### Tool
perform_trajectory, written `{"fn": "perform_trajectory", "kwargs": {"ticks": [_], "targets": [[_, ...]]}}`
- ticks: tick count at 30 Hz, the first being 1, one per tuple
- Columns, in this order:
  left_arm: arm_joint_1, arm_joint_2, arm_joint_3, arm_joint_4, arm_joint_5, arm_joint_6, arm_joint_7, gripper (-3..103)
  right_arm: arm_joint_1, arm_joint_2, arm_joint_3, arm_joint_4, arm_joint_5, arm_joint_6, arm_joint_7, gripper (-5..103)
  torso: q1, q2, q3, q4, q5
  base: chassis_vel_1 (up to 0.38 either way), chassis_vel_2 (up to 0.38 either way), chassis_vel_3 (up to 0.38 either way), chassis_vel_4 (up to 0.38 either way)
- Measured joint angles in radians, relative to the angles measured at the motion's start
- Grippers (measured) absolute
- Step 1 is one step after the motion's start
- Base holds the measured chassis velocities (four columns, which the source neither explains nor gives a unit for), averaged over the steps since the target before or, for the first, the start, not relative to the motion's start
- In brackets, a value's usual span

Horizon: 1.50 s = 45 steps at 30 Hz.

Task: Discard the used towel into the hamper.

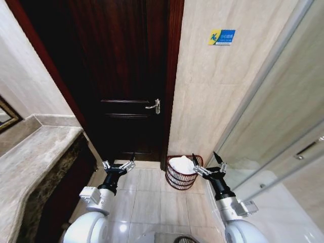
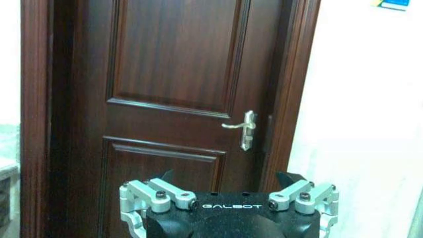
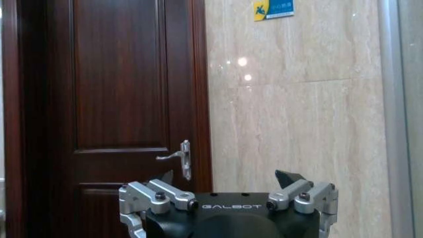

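Dark reddish-brown wire slats form the hamper (image 1: 181,174), a small round basket flaring toward its rim, which we see low in the centre of the head view, standing on pale glossy floor tiles (image 1: 147,202) at the foot of the beige marble wall (image 1: 217,91). A crumpled white towel (image 1: 181,164) lies inside it, rising just above the rim. Our left gripper (image 1: 119,166) hangs lower left of centre, before the dark panelled wooden door (image 1: 126,76), jaws spread wide and holding nothing. Our right gripper (image 1: 208,165) hovers just beside the hamper's rim toward the lower right, jaws likewise wide apart and empty. A silver lever handle (image 1: 154,106) sits mid-door.
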Motion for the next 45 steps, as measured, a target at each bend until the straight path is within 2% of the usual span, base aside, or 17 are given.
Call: {"fn": "perform_trajectory", "kwargs": {"ticks": [45], "targets": [[0.0, 0.0, 0.0, 0.0, 0.0, 0.0, 0.0, 100, 0.0, 0.0, 0.0, 0.0, 0.0, 0.0, 0.0, 100, 0.0, 0.0, 0.0, 0.0, -0.0002, 0.159, -0.155, -0.153, 0.153]]}}
